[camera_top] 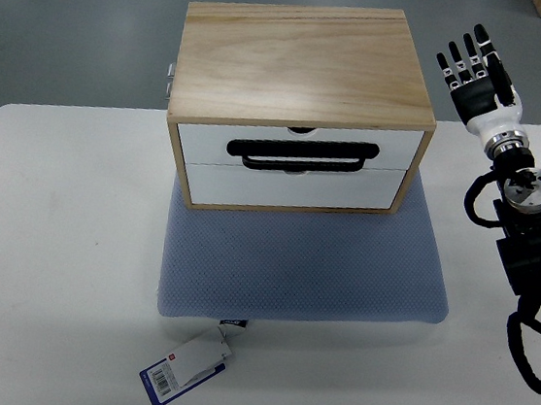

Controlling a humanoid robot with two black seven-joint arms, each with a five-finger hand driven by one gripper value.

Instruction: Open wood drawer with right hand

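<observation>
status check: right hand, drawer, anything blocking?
Right hand open, raised right of the wood drawer box, no contact. Drawers shut, black handle untouched. Left not in view. Front clear.

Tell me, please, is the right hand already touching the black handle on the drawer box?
No, the right hand is raised with fingers spread beside the wooden drawer box, well apart from the black handle on its white front.

The drawer box (306, 60) is pale, matt grained wood with smooth white drawer fronts (294, 171), resting on a dimpled grey-blue cloth pad (302, 265) over a smooth matt white table (48, 265).
</observation>
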